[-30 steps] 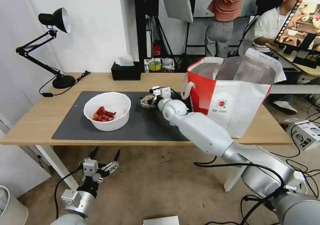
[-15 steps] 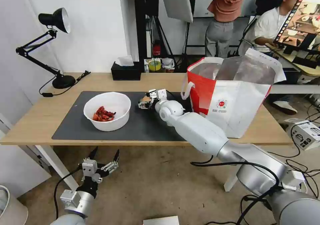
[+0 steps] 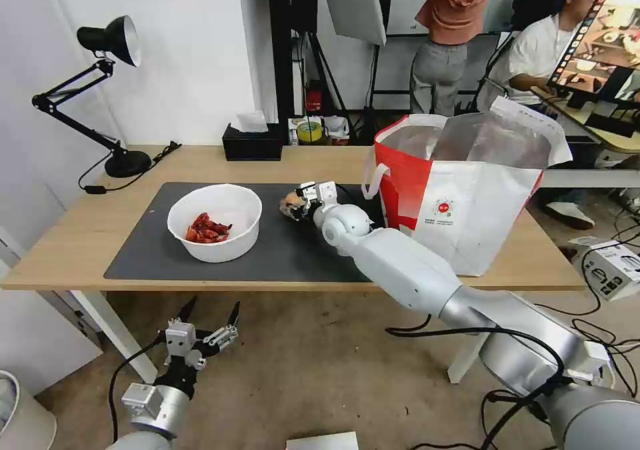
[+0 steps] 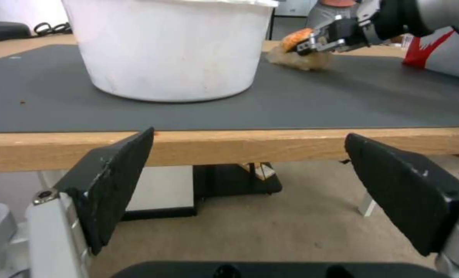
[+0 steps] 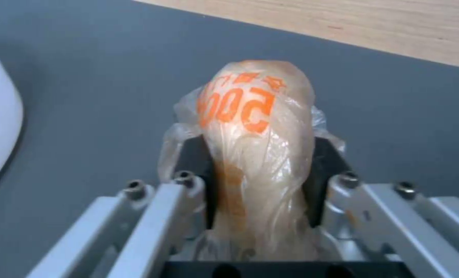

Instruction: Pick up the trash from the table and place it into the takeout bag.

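Fingers of the right gripper [image 5: 260,170] were clenched on the tan plastic-wrapped ball with orange print [image 5: 250,116], which sat low over the dark grey mat at the middle of the head view, between the white round bowl holding red shell scraps [image 3: 215,222] and the large red-and-white foil-lined takeout bag [image 3: 460,190] at centre right. Judging from this, the ball was grasped but not bagged, and the bowl stood untouched on the dark grey mat. At lower left, below the table edge, the left gripper [image 3: 208,322] hung spread and empty.
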